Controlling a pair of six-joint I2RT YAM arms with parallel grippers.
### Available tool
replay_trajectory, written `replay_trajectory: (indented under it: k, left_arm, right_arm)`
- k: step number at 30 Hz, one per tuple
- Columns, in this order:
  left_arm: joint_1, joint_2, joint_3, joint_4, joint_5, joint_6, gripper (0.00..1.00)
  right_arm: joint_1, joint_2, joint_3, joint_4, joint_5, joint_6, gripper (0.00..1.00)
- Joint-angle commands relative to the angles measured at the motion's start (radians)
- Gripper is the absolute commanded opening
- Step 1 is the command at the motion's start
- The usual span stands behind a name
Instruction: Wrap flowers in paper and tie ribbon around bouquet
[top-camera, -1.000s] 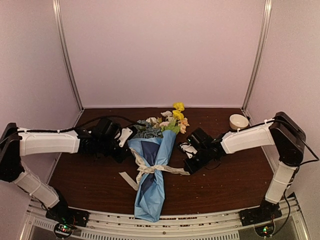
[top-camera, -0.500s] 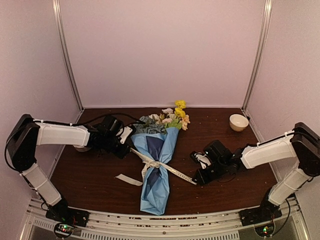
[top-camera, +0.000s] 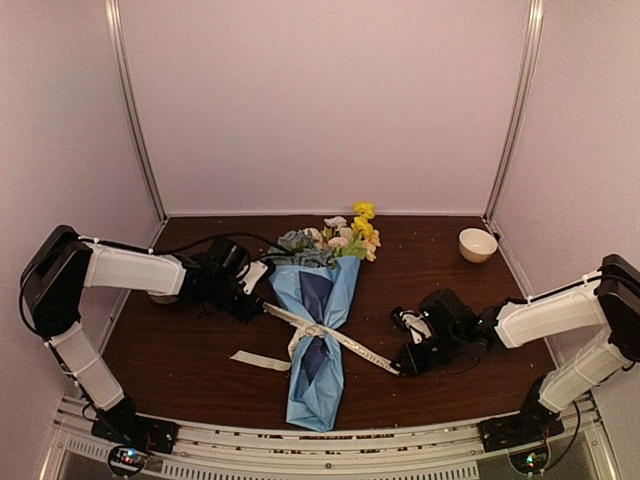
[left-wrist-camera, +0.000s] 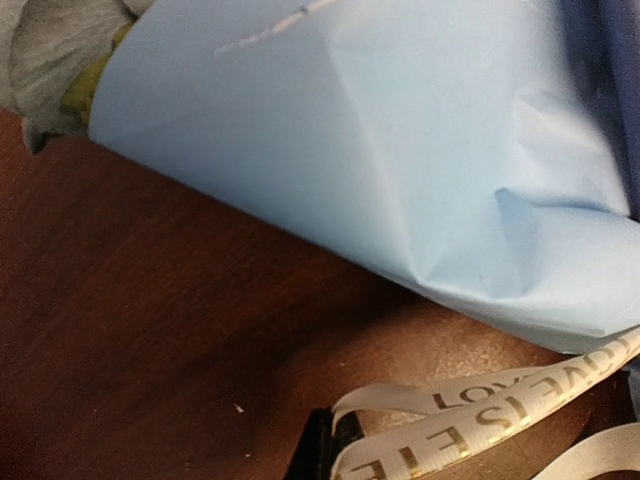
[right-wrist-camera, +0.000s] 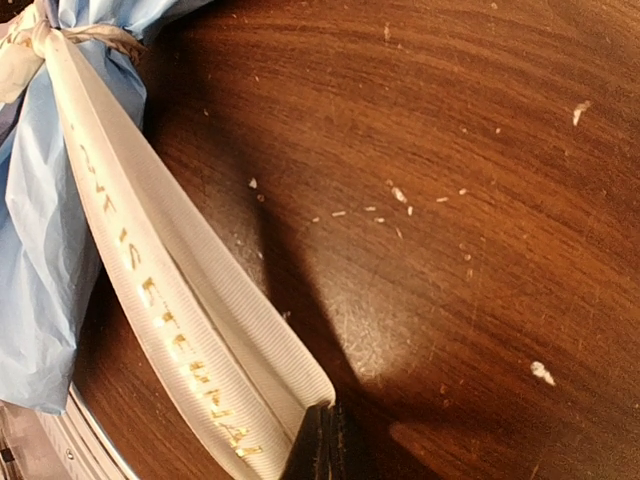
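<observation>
The bouquet (top-camera: 315, 385) lies mid-tabletop (top-camera: 180, 350), its narrow end toward the near edge and the flowers (top-camera: 335, 240) at its far end. The ribbon (top-camera: 350, 347) crosses its waist. One length runs right and nearer to the right claw (top-camera: 400, 368), which pinches it. Another runs left and farther to the left claw (top-camera: 262, 305), pinched there too. A loose tail lies just left of the bouquet. A bowl (top-camera: 477, 244) sits far right, well apart.

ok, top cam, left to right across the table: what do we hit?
left gripper → bouquet → right gripper → white bowl. The ribbon spans gripper to gripper, so omitted.
</observation>
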Motion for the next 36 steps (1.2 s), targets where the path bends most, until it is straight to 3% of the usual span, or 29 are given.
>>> replay_trajectory:
  k: [1,8,13,14,15,18,23,27,33,36]
  left_arm:
    - [0.028,-0.016,-0.063,0.083,0.080,-0.006,0.00]
    - [-0.021,-0.107,-0.195,0.128,0.108,-0.048,0.00]
    - [-0.027,-0.108,-0.218,0.137,0.131,-0.047,0.00]
    - [-0.030,-0.109,-0.216,0.138,0.132,-0.042,0.10]
    - [-0.033,-0.113,-0.214,0.136,0.129,-0.037,0.31]
    - [-0.035,-0.146,-0.206,0.124,0.124,-0.012,0.57]
    - [-0.035,-0.263,-0.215,0.091,0.112,0.036,0.71]
    - [-0.035,-0.348,-0.231,0.087,0.106,0.049,0.72]
    - [-0.064,-0.339,-0.234,0.196,0.270,0.023,0.46]
    - [-0.117,-0.276,-0.195,0.216,0.346,0.017,0.42]
  right_arm:
    - [-0.013,-0.020,0.018,-0.264,0.086,-0.030,0.00]
    - [-0.156,-0.042,0.163,-0.310,0.130,-0.134,0.00]
    - [-0.188,0.005,0.237,-0.338,0.136,-0.193,0.00]
    - [-0.188,0.006,0.247,-0.341,0.138,-0.197,0.00]
    - [-0.188,0.000,0.259,-0.348,0.144,-0.205,0.12]
    - [-0.189,-0.023,0.304,-0.386,0.192,-0.221,0.37]
    - [-0.167,-0.056,0.382,-0.367,0.160,-0.253,0.46]
    - [-0.009,-0.021,0.458,-0.285,0.071,-0.341,0.46]
    - [0.155,0.180,0.677,-0.391,0.096,-0.444,0.47]
    - [0.158,0.232,0.695,-0.390,0.103,-0.423,0.46]
